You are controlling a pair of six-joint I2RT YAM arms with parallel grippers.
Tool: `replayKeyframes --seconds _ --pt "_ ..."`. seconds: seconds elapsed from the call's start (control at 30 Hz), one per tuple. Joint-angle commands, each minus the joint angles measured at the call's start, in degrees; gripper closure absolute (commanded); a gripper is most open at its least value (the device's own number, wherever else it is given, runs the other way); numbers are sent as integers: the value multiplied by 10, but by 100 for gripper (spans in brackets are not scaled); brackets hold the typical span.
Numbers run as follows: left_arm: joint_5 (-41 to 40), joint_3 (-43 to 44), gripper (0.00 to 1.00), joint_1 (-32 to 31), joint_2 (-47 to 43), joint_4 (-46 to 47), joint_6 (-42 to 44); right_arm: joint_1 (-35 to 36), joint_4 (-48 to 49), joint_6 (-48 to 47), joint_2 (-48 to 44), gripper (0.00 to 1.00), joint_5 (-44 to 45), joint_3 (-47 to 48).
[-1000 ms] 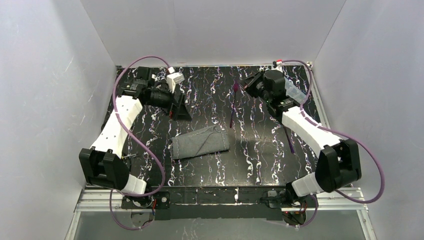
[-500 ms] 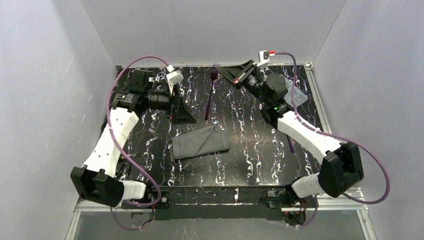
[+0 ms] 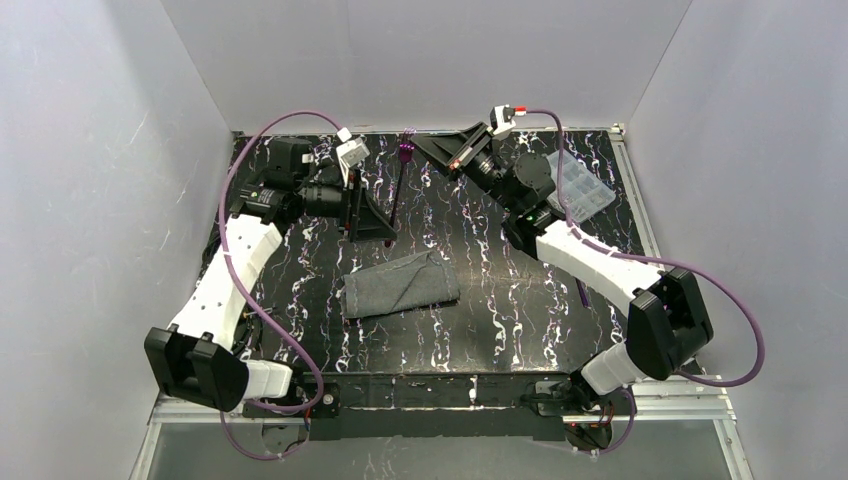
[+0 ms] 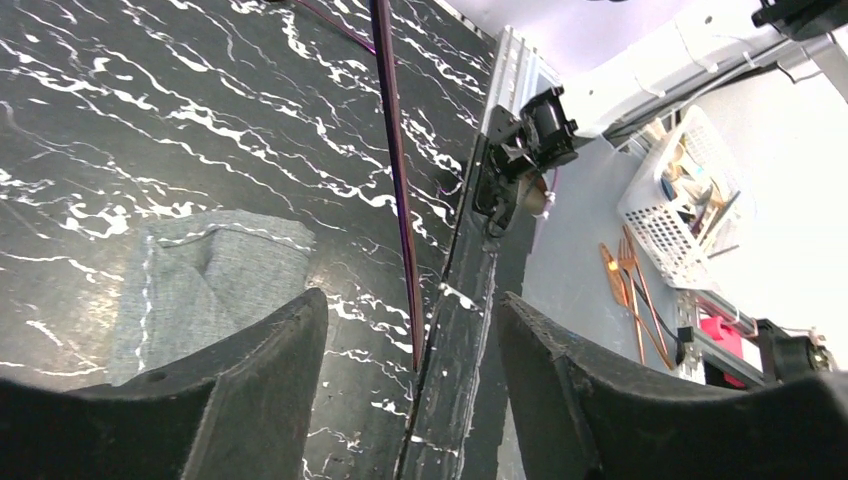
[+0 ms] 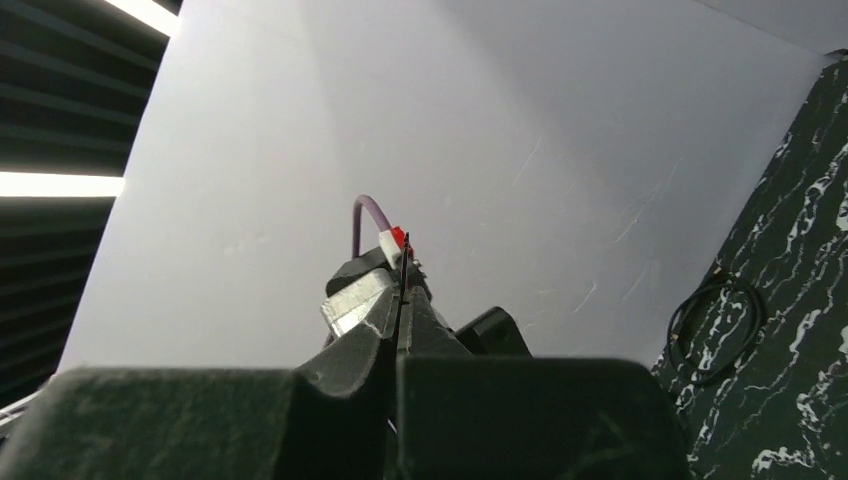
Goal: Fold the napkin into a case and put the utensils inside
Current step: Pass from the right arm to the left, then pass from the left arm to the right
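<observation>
Top external: right end effector (image 3: 425, 148) clamps fork (image 3: 398, 190) by its head | left wrist: left end effector (image 4: 410, 298) open astride fork, folded napkin (image 4: 200, 290) beyond | right wrist: fork only edge-on

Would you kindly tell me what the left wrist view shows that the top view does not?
Only the left wrist view: a white basket beyond the table edge. Only the top view: the clear box and the right gripper, shut on the fork near its tines. Both: the folded napkin, the fork's handle and the open left gripper.
</observation>
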Motion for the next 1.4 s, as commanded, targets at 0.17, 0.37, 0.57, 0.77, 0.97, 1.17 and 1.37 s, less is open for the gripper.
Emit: replayKeyframes --seconds 0.17,0.37,0.57,0.77,0.97,1.17,1.37 --pt "30 -27 66 -17 -16 -2 7 21 109 16 14 99 27 32" --pt "-100 23 100 -17 -32 -70 141 24 40 -26 -13 78 1 35" --pt "-372 -17 100 -20 -84 -20 367 13 -392 -206 -65 2 -18 126" --pt "-572 -180 100 -25 -136 211 638 -27 -597 -266 -89 1 -58 184" --pt "-576 -340 100 -32 -196 442 824 -41 -689 -278 -87 1 -118 203" --pt "-564 -393 100 -47 -206 551 914 -37 -683 -257 -83 2 -141 145" --pt "-550 -410 100 -63 -202 605 975 -5 -622 -224 -53 21 -148 120"
